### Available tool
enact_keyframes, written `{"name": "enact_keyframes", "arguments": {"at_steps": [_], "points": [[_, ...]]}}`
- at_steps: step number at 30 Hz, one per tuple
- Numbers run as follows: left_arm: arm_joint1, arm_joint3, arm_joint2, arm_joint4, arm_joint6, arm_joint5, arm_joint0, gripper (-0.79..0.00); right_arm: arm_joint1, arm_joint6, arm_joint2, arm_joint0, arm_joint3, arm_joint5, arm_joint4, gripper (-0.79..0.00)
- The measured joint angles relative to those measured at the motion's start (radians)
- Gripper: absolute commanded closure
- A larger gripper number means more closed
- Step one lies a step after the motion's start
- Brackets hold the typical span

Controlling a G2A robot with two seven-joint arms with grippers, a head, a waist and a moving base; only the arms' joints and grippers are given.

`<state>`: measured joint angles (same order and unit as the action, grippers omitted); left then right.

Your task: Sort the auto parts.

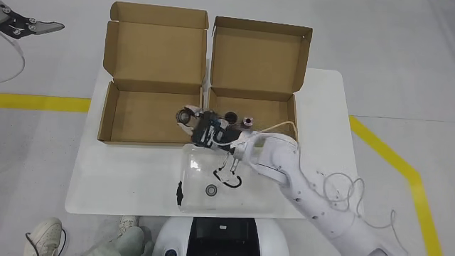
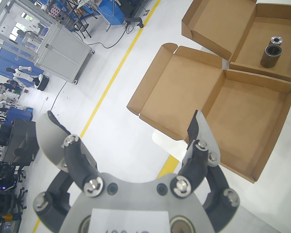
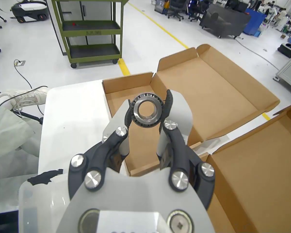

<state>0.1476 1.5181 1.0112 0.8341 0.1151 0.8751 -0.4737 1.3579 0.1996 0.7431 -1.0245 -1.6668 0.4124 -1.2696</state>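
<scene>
Cardboard, plain matte brown: two shallow boxes with their lids folded back sit side by side on the smooth white table (image 1: 128, 178). The right gripper (image 3: 148, 103) has its jaws clamped on a shiny steel bearing (image 3: 147, 120). It's a ring with ribbed rollers round the rim, pinched by its outer edge between the black pads. The bearing hangs over the left box (image 1: 142, 117), near the wall that sits next to the right box (image 1: 264, 105). The right box holds two short metal cylinders standing upright, a dark dull sleeve (image 2: 271, 56) and a smaller polished one (image 2: 276, 41) just beside it. Another ring-shaped part (image 1: 211, 190) lies in a clear plastic tray (image 1: 190, 158) at the table's near edge. The left gripper (image 2: 122, 118) is off past the table's left side, above the pale floor, jaws wide apart.
</scene>
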Motion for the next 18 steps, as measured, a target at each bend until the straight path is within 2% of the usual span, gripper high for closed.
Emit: {"name": "enact_keyframes", "arguments": {"at_steps": [8, 18], "points": [[0.0, 0.0, 0.0, 0.0, 0.0, 0.0, 0.0, -0.785, 0.084, 0.082, -0.142, 0.155, 0.214, -0.086, 0.065, 0.0], [0.0, 0.0, 0.0, 0.0, 0.0, 0.0, 0.0, -0.785, 0.172, 0.132, -0.237, 0.262, 0.398, -0.14, 0.108, 0.0]]}}
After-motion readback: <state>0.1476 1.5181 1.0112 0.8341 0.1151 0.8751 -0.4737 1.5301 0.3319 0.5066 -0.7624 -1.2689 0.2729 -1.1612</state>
